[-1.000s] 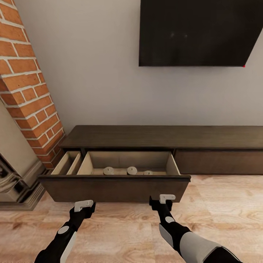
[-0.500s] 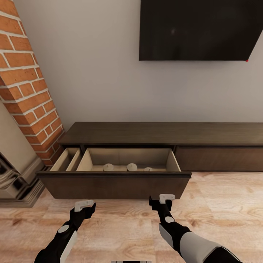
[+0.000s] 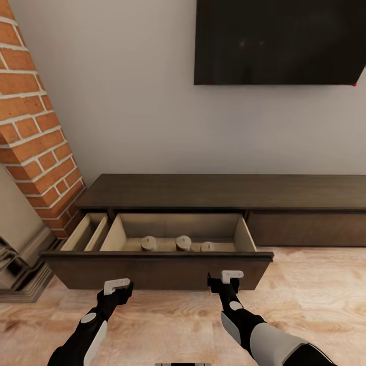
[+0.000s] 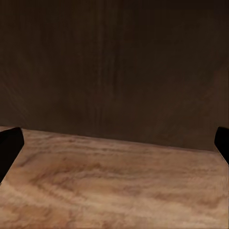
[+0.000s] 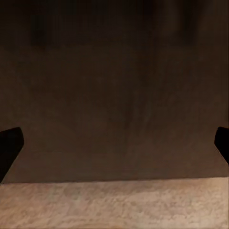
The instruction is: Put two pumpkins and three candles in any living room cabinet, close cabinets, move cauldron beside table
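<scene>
The low dark-brown cabinet stands against the wall with its wide left drawer pulled out. Three stubby candles stand in a row in the drawer's large compartment. My left gripper and right gripper hover low, just in front of the drawer's front panel, both open and empty. In the left wrist view the dark fingertips sit wide apart before the drawer front; the right wrist view has the same spread fingertips. Pumpkins, cauldron and coffee table are out of view.
A brick chimney column with a stone hearth base rises at the left. A black TV hangs above the cabinet. The drawer's narrow left compartment holds nothing. The cabinet's right front is closed. Wooden floor extends right.
The whole view has shifted: the camera has come closer to the cabinet, so the drawer looks larger and its front sits right at my grippers. Both arms keep their pose.
</scene>
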Available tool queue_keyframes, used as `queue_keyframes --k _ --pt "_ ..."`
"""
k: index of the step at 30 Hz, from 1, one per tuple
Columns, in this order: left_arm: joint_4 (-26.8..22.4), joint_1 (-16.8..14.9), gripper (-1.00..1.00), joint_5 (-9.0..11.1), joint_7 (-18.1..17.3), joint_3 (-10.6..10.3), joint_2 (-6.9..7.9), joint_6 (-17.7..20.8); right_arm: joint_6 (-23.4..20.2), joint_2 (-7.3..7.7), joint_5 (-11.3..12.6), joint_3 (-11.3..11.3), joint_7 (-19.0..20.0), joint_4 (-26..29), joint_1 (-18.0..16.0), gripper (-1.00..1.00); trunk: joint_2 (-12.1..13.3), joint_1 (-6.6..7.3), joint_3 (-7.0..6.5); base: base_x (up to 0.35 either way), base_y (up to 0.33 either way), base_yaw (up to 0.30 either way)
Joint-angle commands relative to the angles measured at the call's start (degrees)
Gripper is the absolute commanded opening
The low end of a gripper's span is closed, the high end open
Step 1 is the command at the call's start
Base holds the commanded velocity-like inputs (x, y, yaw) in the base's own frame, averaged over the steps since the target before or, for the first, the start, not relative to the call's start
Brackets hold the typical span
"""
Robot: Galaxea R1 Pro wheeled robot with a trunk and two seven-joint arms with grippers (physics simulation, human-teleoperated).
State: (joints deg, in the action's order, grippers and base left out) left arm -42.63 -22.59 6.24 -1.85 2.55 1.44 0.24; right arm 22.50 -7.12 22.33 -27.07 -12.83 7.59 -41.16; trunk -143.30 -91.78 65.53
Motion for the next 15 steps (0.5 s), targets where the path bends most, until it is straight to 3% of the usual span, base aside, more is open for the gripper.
queue_keyframes --k 1,15 --pt "0.00 0.00 1.00 0.00 0.00 -0.02 -0.01 0.01 0.00 0.00 -0.02 0.00 0.00 0.01 0.00 1.00 0.00 0.00 0.00 0.298 0.000 0.000" --pt "0.00 0.00 1.00 -0.03 0.09 -0.09 -0.03 -0.28 -0.01 0.00 -0.02 0.00 0.00 0.00 0.02 1.00 0.00 0.00 0.00 0.104 0.000 0.000"
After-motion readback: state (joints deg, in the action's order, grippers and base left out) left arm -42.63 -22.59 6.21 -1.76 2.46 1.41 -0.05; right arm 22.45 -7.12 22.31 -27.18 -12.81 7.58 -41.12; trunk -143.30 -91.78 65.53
